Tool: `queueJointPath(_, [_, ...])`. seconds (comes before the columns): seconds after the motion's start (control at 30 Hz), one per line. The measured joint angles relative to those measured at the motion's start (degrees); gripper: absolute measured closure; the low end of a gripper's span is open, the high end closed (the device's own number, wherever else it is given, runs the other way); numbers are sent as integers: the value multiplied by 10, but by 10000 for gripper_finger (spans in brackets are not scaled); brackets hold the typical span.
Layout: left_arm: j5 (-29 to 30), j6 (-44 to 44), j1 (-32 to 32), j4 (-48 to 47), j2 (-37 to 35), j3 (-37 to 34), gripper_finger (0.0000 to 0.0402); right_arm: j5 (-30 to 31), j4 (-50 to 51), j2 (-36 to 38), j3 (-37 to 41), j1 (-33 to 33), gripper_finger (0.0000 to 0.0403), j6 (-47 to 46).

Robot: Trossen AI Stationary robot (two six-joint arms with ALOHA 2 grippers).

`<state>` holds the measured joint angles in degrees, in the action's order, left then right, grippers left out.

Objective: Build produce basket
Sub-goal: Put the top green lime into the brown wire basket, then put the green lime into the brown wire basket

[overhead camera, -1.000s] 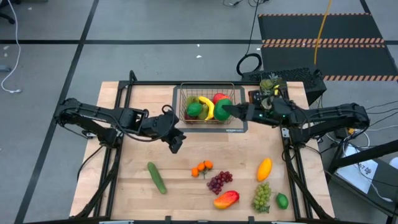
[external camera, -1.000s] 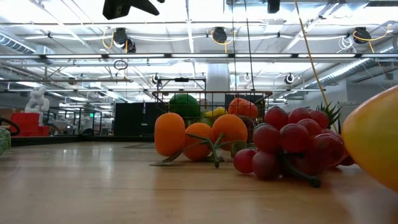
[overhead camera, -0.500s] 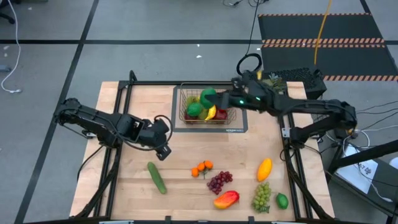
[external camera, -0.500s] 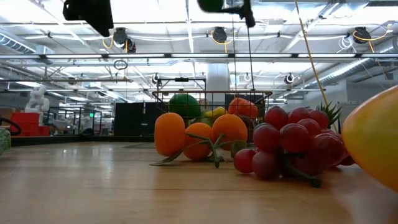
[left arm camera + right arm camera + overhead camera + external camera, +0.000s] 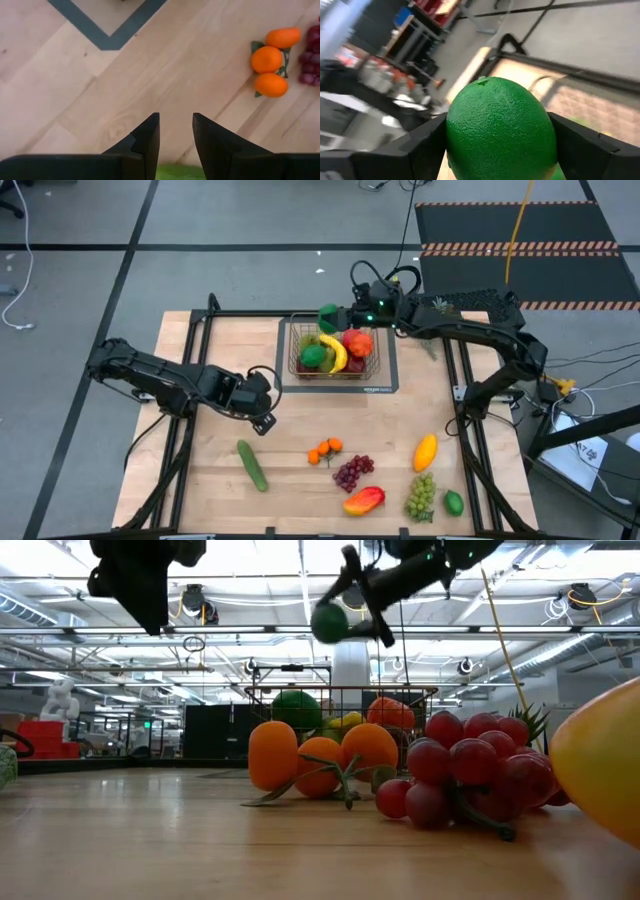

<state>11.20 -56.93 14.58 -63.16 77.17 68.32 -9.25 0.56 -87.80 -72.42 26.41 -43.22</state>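
The wire basket (image 5: 290, 350) stands at the table's far middle and holds a banana (image 5: 333, 352), a red apple (image 5: 357, 342) and a green fruit (image 5: 313, 355). My right gripper (image 5: 332, 317) is shut on a green lime (image 5: 327, 317) above the basket's far rim. The lime also shows high in the low view (image 5: 328, 622). My left gripper (image 5: 176, 132) stands open over bare wood at left of centre, pointing steeply down, with nothing between its fingers. A cucumber (image 5: 252, 465) lies just nearer than it. Oranges (image 5: 325, 450) and purple grapes (image 5: 350, 472) lie on the table. My right gripper pinches the lime between its two fingers, one finger (image 5: 427, 145) on each of two opposite sides (image 5: 457, 142). The fingers come nearly level from the table's right. The lime is lifted clear, well above the basket's rim.
A mango (image 5: 363, 500), a yellow fruit (image 5: 425, 450), green grapes (image 5: 421, 495) and a small lime (image 5: 454, 502) lie at the near right. A spiky pineapple-like piece (image 5: 435, 310) sits at the far right, beside a dark case. Bare wood lies at the left.
My right gripper has swung with the lime from over the basket's right half toward the table's far edge and left, to above the basket's far rim. My left gripper has moved toward the left and down, tipping to point more steeply at the table.
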Motion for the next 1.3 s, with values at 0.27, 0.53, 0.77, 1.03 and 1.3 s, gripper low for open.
queueJointPath(0.27, [-2,-16,-7,5,0,-2,284,0,54,-24,0,38,94,133])
queueJointPath(0.53, [-6,-22,-8,8,0,-3,284,32,64,-49,0,25,88,265])
queueJointPath(0.77, [-28,-41,-8,35,0,-2,284,65,65,-68,0,21,29,283])
queueJointPath(1.03, [-29,-90,44,60,0,-3,284,62,66,-42,0,11,8,231])
queueJointPath(1.3, [37,-160,137,59,0,-2,284,62,80,55,0,-74,9,176])
